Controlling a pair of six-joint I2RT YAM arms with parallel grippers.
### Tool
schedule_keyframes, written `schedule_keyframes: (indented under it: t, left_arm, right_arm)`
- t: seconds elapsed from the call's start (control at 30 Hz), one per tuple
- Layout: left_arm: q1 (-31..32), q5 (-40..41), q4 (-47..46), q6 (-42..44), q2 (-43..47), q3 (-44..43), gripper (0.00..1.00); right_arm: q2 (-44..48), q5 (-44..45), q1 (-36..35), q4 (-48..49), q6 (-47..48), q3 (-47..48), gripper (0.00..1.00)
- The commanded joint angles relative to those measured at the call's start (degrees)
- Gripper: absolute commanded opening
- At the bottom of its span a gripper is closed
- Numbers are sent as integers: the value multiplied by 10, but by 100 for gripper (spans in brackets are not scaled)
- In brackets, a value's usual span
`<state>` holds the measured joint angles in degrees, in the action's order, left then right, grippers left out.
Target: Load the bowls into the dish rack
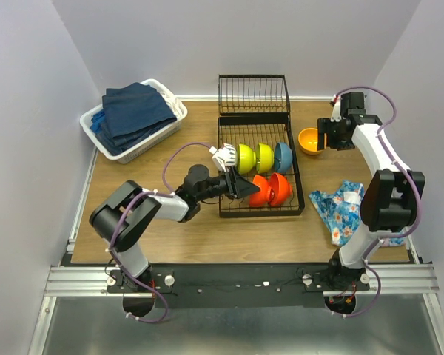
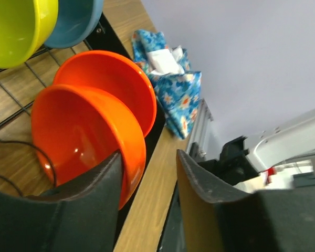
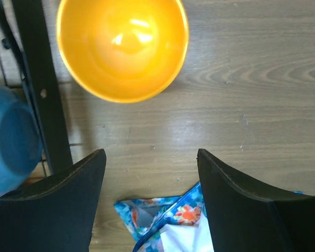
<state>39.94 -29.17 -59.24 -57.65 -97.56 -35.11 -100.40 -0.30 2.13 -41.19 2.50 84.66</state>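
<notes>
The black wire dish rack (image 1: 260,214) holds a white ribbed bowl (image 1: 223,157), two lime-yellow bowls (image 1: 244,157) (image 1: 263,157), a blue bowl (image 1: 283,156) and two red-orange bowls (image 1: 263,191) (image 1: 280,188), all on edge. My left gripper (image 1: 243,188) is open at the nearer red-orange bowl (image 2: 79,136). That bowl's rim lies just inside the left finger (image 2: 94,205), with a gap to the other finger. An orange-yellow bowl (image 1: 308,140) sits upright on the table right of the rack. My right gripper (image 3: 151,153) hangs open just beside it, holding nothing.
A floral blue cloth (image 1: 344,207) lies on the table at the right front. A white basket of navy towels (image 1: 133,118) stands at the back left. The rack's smaller wire section (image 1: 253,94) stands behind the main rack.
</notes>
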Motion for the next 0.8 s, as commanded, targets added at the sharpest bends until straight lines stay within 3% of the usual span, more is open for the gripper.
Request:
schedule_keyframes:
  t: [0.0,0.17,0.43,0.7,0.77]
  left_arm:
    - [-5,7,130,120,59,-2,56]
    - [-5,20,199,169,80,-5,63]
    - [-13,21,207,191,83,-2,64]
    - [-55,-1,270,227,152,16,64]
    - [-64,-1,280,233,176,19,64]
  right_arm:
    - [-29,-26,16,26,-10,32,78]
    - [-67,-48,30,38,-17,63,77]
    - [-148,-47,39,35,-12,132,77]
    - [-202,-43,44,38,-13,175,74]
    - [-211,-45,45,37,-11,183,68]
